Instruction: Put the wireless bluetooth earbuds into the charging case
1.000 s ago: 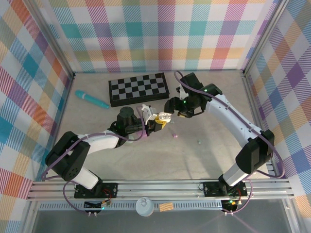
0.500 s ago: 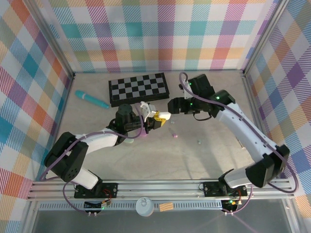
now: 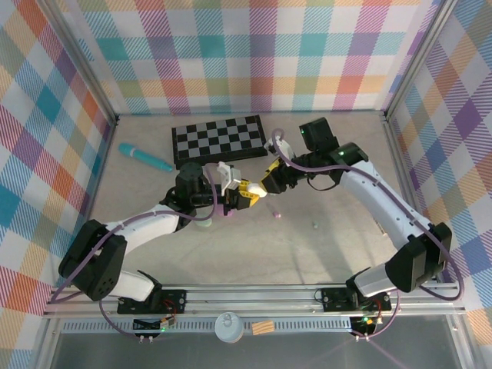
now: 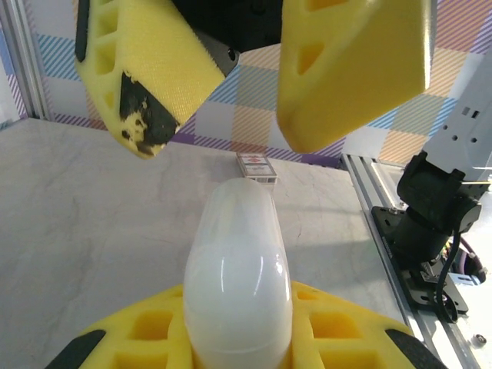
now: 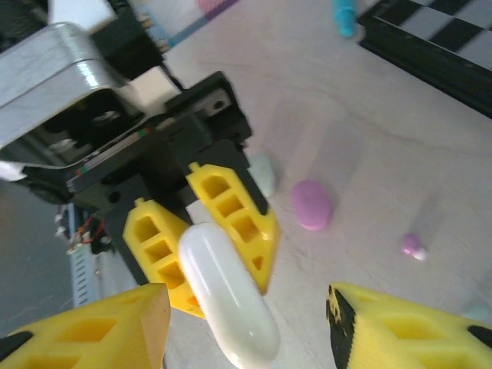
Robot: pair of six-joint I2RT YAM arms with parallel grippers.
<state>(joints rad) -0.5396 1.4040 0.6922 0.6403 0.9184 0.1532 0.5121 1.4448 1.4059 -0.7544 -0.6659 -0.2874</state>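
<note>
White case (image 4: 237, 269) bottom cropped off-frame

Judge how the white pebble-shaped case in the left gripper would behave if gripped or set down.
The white case looks glossy and rounded, so it is probably slippery in a grip. It shows no dent in the shut left gripper, so it is likely rigid. Set down, its curved shell might rock or roll.

walls (image 3: 269, 46): pastel plaid | tabletop (image 3: 254, 254): pale marbled (slightly mottled) | aluminium rail (image 3: 254, 298): near edge | light: even
</note>
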